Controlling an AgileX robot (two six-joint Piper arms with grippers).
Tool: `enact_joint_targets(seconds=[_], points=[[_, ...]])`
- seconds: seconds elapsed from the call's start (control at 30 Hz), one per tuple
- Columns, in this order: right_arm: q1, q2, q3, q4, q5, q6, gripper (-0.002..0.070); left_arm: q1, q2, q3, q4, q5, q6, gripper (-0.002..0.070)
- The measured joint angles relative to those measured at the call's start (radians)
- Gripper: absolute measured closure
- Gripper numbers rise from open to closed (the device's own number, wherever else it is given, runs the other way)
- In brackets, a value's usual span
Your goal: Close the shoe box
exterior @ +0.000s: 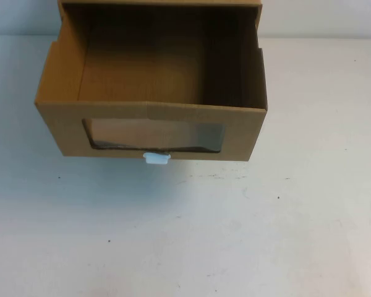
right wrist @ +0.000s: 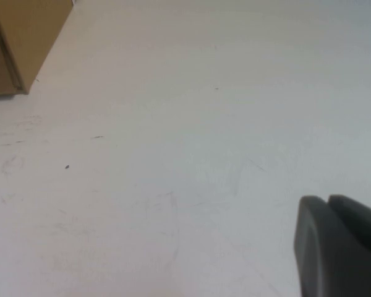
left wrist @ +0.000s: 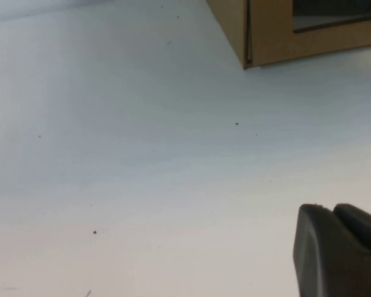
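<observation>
1. My left gripper (left wrist: 340, 253) hangs low over bare desk (left wrist: 142, 161), short of the box's near left corner; its jaws look pressed together.
2. My right gripper (right wrist: 340, 247) hangs over desk near the box's right corner, jaws likewise together.
3. Farther off, the shoe box (exterior: 151, 93) sits at the desk's far middle, drawer pulled out, window (exterior: 153, 135) facing me, white pull tab (exterior: 156, 159) beneath.

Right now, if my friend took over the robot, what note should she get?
Left pincer: above the bare table, left of the shoe box, holding nothing.
Right pincer: above the table to the box's right, holding nothing.
Shoe box: at the table's far side, drawer pulled out, inside looks empty, white tab below its window.
Done: nothing yet.
Left: push the drawer in.
</observation>
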Motion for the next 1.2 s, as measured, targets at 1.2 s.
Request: enact_joint_targets(seconds=[1.2], points=[[0.000,0.000,0.000,-0.023,0.000,0.000,0.0687,0.000,0.000,0.000,0.000,0.000,0.000,0.0677]])
